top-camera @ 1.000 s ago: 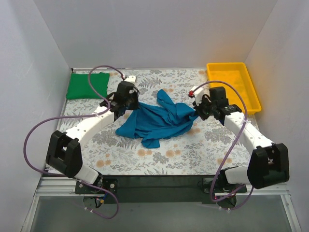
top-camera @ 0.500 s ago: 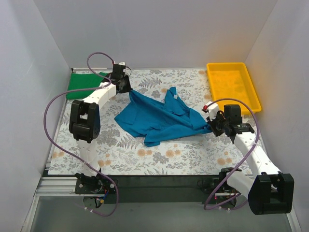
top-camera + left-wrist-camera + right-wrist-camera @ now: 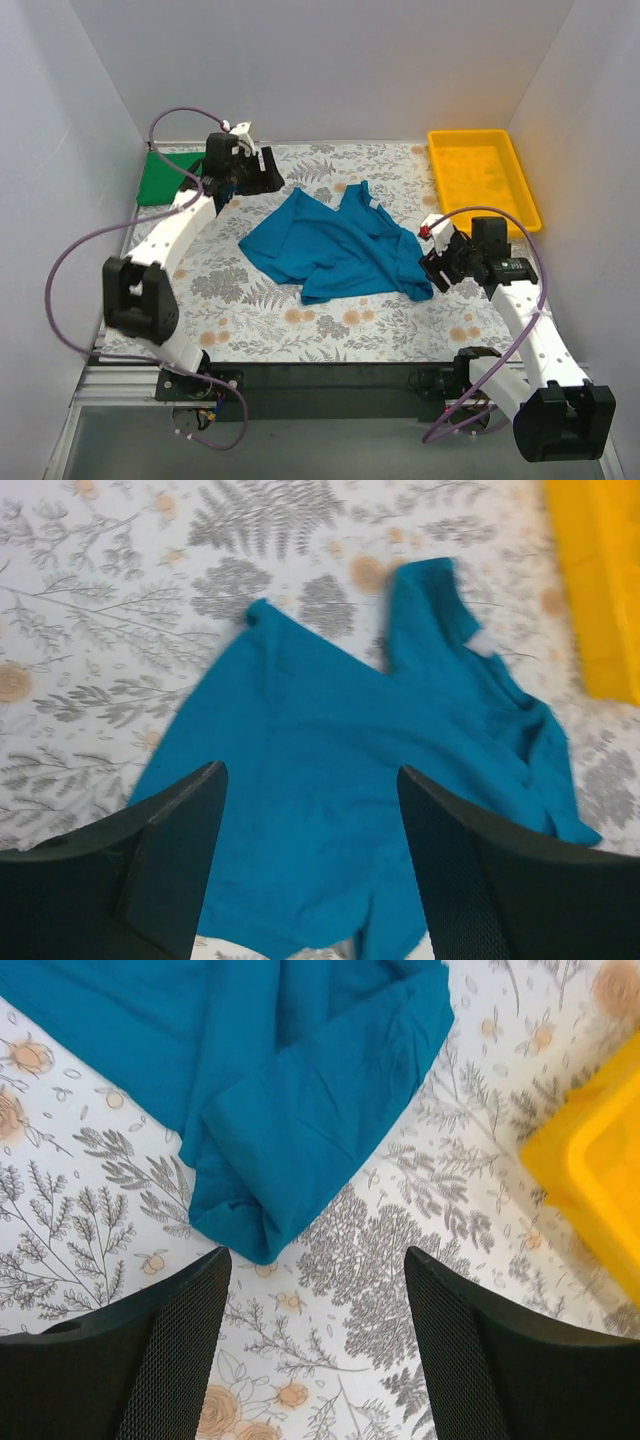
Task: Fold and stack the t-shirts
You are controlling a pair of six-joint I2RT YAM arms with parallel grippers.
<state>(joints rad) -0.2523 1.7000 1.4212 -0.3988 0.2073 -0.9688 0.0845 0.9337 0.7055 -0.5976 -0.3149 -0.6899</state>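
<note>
The teal-blue t-shirt (image 3: 335, 245) lies spread and rumpled on the flowered cloth in the middle of the table. The bright green t-shirt (image 3: 163, 177) lies folded at the back left corner, partly behind my left arm. My left gripper (image 3: 264, 180) hangs open above the table, just back-left of the teal shirt's upper corner. In its wrist view the teal shirt (image 3: 330, 770) shows beyond the gripper (image 3: 312, 875), and nothing is between the jaws. My right gripper (image 3: 433, 262) stands open beside the shirt's right end. Its wrist view shows the folded teal edge (image 3: 300, 1100) ahead of the empty gripper (image 3: 317, 1350).
A yellow plastic tray (image 3: 520, 190) stands at the back right, seen also at the edge of both wrist views: yellow tray (image 3: 600, 590), yellow tray (image 3: 600, 1190). White walls close the table on three sides. Purple cables loop from both arms.
Both grippers, shut on the teal shirt a moment ago, have opened and let go. The shirt was drawn wider and now lies free. The left arm has drawn back-left, the right one slightly nearer.
</note>
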